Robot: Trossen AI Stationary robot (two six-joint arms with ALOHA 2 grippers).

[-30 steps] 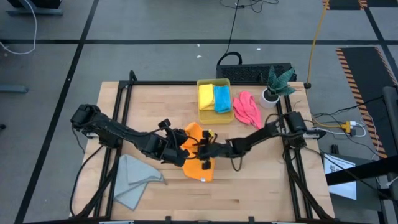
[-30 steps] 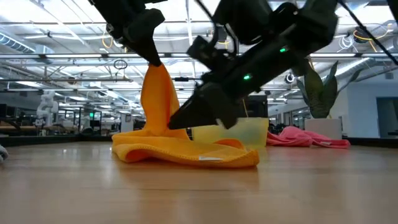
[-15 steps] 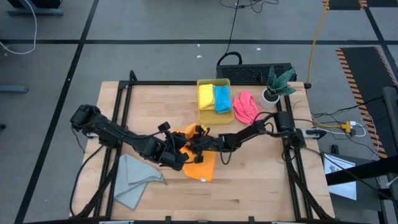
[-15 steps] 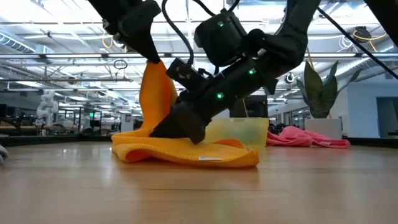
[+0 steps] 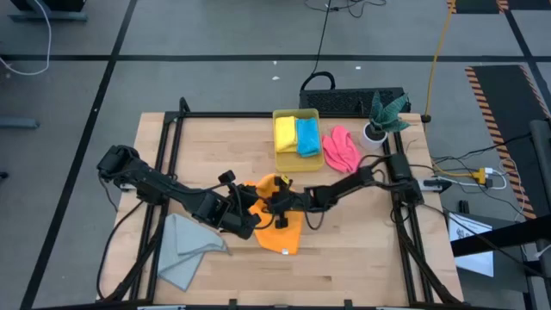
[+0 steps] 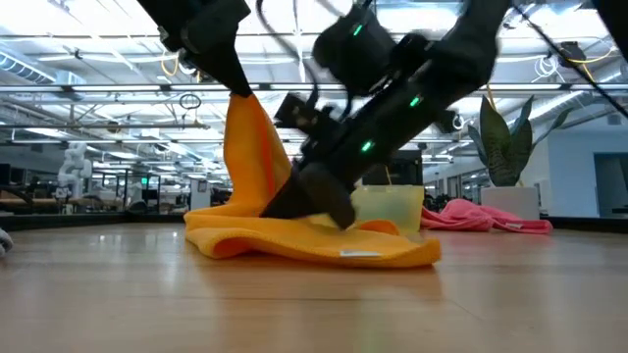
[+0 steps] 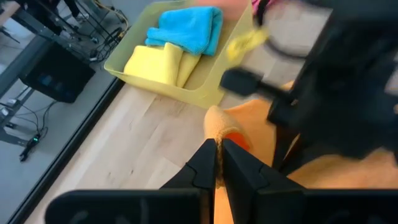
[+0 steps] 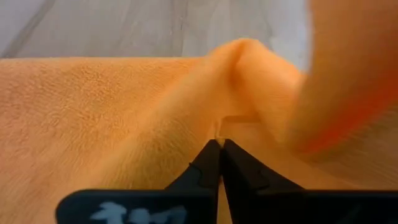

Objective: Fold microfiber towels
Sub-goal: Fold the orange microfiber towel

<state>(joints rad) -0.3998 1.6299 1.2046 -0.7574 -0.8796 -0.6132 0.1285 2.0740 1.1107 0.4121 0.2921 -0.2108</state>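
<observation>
The orange towel (image 5: 277, 222) lies near the middle of your wooden surface (image 5: 362, 250), and both hands have hold of it. In the low view (image 6: 294, 235) part of it lies flat in a loose fold while one corner stands pulled up into a peak.

Your left hand (image 5: 247, 209) reaches in from the left side and has its fingers (image 7: 205, 163) pressed together on that raised corner, as the left wrist view shows, with orange cloth (image 7: 230, 127) bunched just past the tips. In the low view this hand (image 6: 238, 86) grips the top of the peak.

Your right hand (image 5: 277, 207) comes in from the right side and sits low on the towel, just beside the left one. Its fingers (image 8: 210, 158) are closed on a ridge of the orange cloth (image 8: 112, 112), and in the low view the hand (image 6: 312, 196) presses down at the base of the peak.

The grey towel (image 5: 188, 248) lies crumpled near the front left corner of the surface, well apart from the orange one. The yellow towel (image 5: 285, 133) and the blue towel (image 5: 306, 135) sit folded side by side in the yellow bin (image 5: 295, 162) at the back. The pink towel (image 5: 341, 150) lies unfolded just beside the bin, and a potted plant (image 5: 381, 116) stands near it at the back right.
</observation>
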